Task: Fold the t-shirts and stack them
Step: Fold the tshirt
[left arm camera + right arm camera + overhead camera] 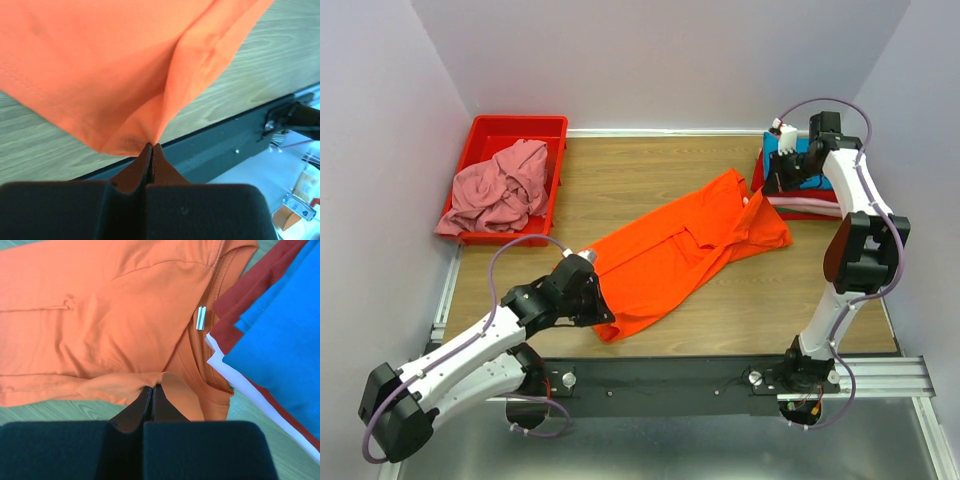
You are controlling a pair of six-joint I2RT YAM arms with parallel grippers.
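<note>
Starting at the left, a crumpled dusty pink cloth t-shirt [502, 190] lies in the red rectangular plastic bin [520, 122] and is not yet folded. The left gripper [151, 147] has its jaws pressed together on the lower hem of the bright orange cloth t-shirt [680, 255], which lies stretched diagonally across the wooden table [620, 170]. The right gripper [152, 388] is clamped on a pinch of the same shirt just beside the collar. This is near the stack of folded shirts, with the teal blue shirt [280, 325] above the dark red shirt [245, 292]. I judge that the step in hand is folding the orange shirt's near side over lengthwise. To do it well, both arms should carry the held edge together across the shirt. They should then lower the cloth away from the stack, so that the collar does not drag it.
</note>
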